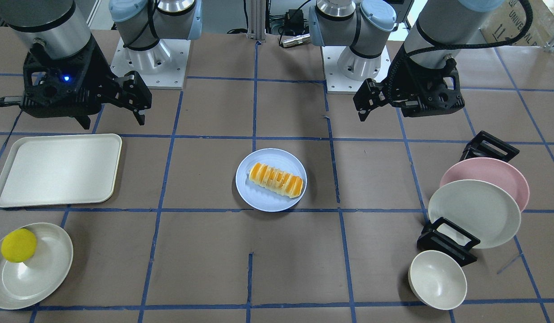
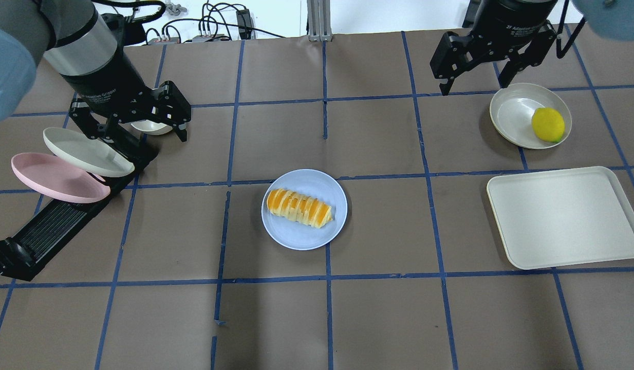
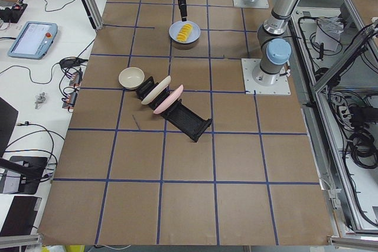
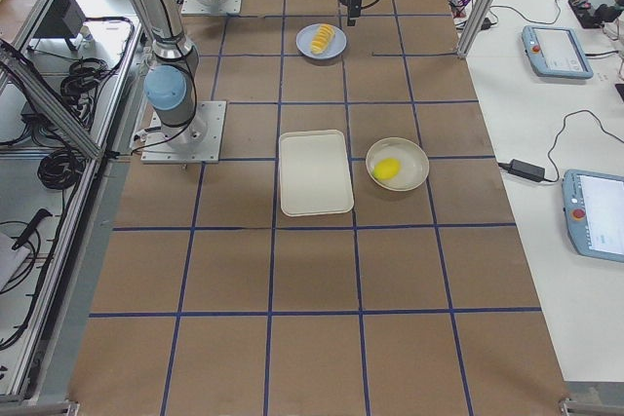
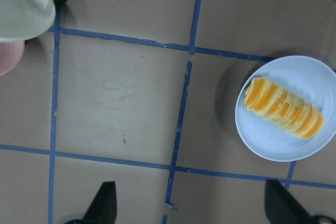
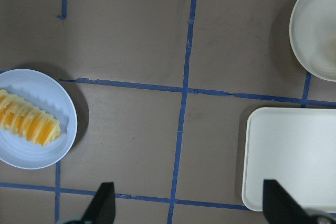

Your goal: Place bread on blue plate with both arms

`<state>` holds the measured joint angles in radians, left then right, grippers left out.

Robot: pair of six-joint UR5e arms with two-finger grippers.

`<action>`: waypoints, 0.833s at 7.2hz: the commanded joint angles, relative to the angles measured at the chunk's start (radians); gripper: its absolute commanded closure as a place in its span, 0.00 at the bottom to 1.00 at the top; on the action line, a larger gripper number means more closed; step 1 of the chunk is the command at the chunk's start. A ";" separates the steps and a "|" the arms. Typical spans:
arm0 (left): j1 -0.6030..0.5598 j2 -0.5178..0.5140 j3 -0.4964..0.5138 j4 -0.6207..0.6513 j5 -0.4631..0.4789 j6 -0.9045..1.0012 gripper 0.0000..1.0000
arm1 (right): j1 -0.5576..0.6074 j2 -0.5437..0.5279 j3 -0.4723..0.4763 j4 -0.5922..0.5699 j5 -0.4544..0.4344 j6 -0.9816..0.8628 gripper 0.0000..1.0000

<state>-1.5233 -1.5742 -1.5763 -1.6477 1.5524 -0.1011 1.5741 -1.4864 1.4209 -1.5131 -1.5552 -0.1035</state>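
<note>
At the middle of the tabletop (image 2: 378,318) sits the blue plate (image 2: 296,237), and the bread (image 2: 299,208) lies flat on it, running slantwise across the plate's centre with bare blue rim showing all round. Neither arm touches it. The left end effector (image 2: 134,127) hangs above the tabletop well to the left of the plate, its fingers spread wide with nothing between them; it hovers high up, off to the side of the black dish rack (image 2: 50,231), where a pink plate (image 2: 55,179) and a racked cream plate (image 2: 86,152) lean on edge. A small cream bowl (image 1: 437,279) stands beside the rack's end. The right end effector (image 2: 473,85) is likewise spread wide and empty, raised near the far right of the tabletop, well apart from the bread. Well below it and off to one side lies a cream-white plate (image 2: 512,115) bearing a yellow ball (image 2: 547,124). Nearer the robot, a cream rectangular tray (image 2: 563,218) lies flat.
</note>
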 commanded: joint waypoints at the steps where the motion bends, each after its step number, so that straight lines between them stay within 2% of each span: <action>1: 0.000 -0.003 0.001 0.003 0.000 0.030 0.00 | 0.003 -0.023 0.009 0.004 0.001 -0.001 0.01; 3: 0.000 -0.003 0.001 0.003 0.000 0.035 0.00 | 0.001 -0.046 0.042 -0.004 0.000 -0.002 0.01; 6: 0.000 -0.004 0.001 0.003 0.000 0.035 0.00 | 0.001 -0.046 0.043 -0.007 0.000 -0.002 0.01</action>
